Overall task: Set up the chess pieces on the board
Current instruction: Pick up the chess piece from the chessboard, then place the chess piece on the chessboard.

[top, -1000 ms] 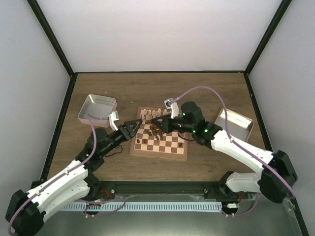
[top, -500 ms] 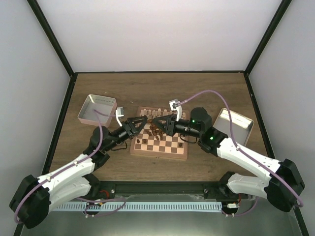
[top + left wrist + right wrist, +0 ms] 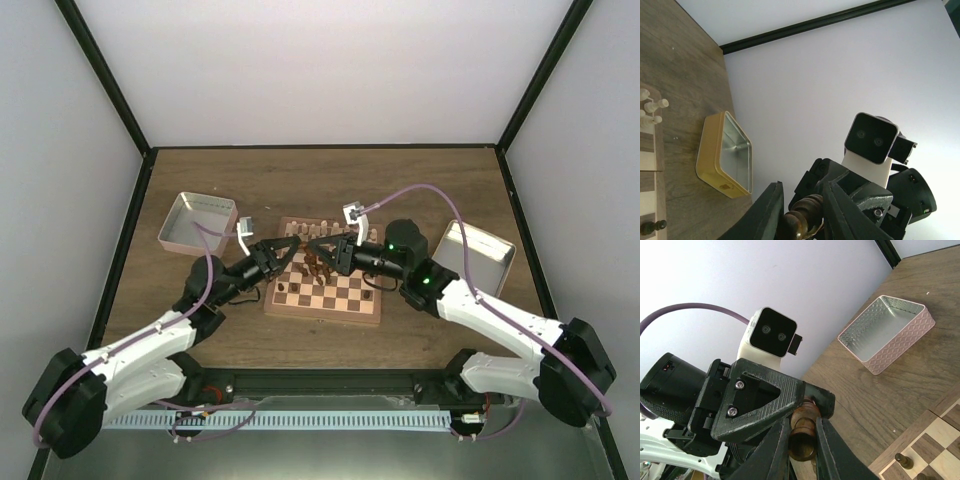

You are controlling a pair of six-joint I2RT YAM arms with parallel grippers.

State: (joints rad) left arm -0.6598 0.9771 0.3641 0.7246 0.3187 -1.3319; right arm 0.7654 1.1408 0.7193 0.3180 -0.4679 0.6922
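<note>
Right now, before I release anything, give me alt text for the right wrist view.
The right pincer grips a dark brown chess piece, and the left pincer clasps the same piece's far end. Behind, a pink metal tray sits on the wooden table; a corner of the chessboard shows at lower right.

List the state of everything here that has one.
Left gripper: shut on the dark chess piece.
Right gripper: shut on the same piece.
Board: partly set, dark pieces clustered mid-board.
Pink tray: upright, empty.
Gold tray: upright, empty.
</note>
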